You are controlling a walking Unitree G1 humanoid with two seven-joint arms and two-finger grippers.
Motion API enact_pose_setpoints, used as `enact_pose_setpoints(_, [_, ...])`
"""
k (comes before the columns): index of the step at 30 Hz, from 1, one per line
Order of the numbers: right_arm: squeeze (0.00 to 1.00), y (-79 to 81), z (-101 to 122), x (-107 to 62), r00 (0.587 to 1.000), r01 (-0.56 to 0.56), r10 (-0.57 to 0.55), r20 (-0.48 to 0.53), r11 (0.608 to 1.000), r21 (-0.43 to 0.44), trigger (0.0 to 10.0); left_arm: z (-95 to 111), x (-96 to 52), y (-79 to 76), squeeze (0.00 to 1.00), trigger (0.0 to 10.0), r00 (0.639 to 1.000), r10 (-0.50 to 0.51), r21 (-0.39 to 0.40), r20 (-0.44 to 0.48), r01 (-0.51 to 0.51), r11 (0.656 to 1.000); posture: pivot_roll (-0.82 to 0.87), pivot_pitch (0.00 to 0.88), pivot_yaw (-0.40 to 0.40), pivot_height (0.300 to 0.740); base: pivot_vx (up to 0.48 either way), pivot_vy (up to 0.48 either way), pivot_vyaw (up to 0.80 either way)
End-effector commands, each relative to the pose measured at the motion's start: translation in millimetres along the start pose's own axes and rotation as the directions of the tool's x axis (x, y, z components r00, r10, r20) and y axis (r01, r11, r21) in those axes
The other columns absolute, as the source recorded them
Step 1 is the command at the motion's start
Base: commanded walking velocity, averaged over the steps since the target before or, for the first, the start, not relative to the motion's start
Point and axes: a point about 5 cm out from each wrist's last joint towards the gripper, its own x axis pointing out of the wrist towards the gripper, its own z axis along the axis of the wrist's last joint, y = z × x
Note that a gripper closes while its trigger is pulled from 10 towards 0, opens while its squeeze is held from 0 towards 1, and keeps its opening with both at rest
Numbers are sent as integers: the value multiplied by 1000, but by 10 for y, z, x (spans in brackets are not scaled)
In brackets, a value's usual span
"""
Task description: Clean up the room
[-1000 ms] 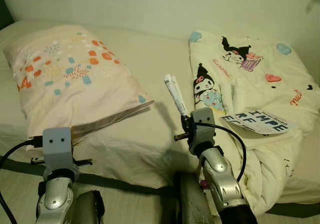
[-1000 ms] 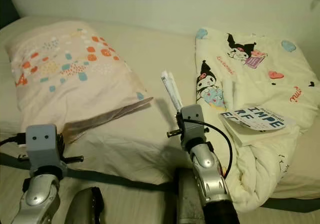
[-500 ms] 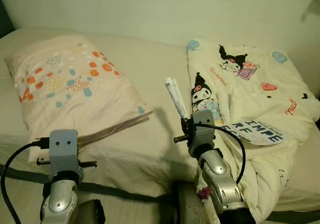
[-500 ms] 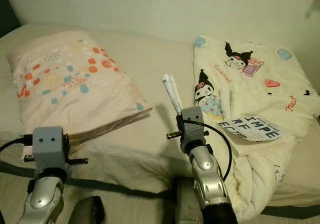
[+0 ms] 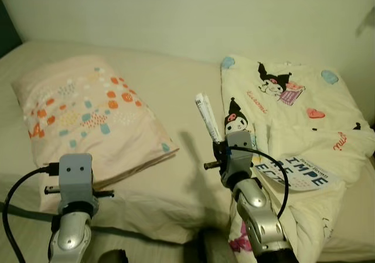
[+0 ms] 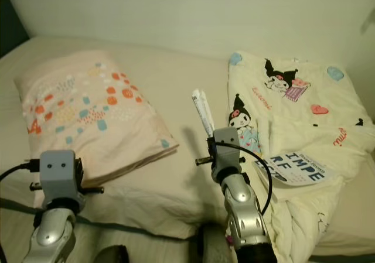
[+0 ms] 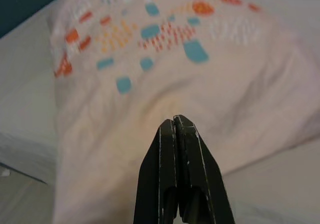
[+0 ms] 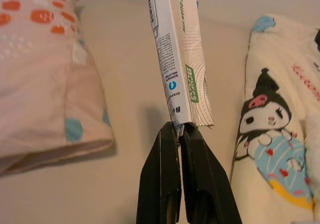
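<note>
I hold the folded packet [image 8: 179,54] pinched in my right pincer [image 8: 178,129], its long axis upright over the bed [image 5: 176,99] | book [image 5: 299,172] lies right, nearer this arm | left pincer [image 7: 175,126] closed, empty, near pillow [image 5: 88,116]

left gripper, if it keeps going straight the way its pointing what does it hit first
Most likely the wall behind the bed. The left gripper, fingers shut and empty, points nearly level, out over the pillow, with nothing in between. How far off the wall is cannot be judged.
</note>
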Motion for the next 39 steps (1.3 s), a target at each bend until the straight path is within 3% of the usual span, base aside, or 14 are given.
enact_pose_setpoints(1, [0, 19, -21, -29, 1000, -1, 2, -12, 1000, 13, 10000, -43, -27, -25, 0, 10000, 1000, -8, 2, -13, 8, 1000, -8, 104, -93, 666, 0, 0, 0])
enact_pose_setpoints(23, [0, 42, -41, -38, 999, -2, 3, -35, 999, 36, 10000, -45, -20, 2, 0, 10000, 1000, 4, 3, -9, -4, 1000, 8, 102, -106, 740, 0, 0, 0])
enact_pose_setpoints(39, [0, 18, -217, -118, 993, 16, -7, -118, 997, 81, 10000, -94, 26, -19, 0, 10000, 999, -40, 14, -31, 40, 999, 3, 131, -93, 740, 0, 0, 0])
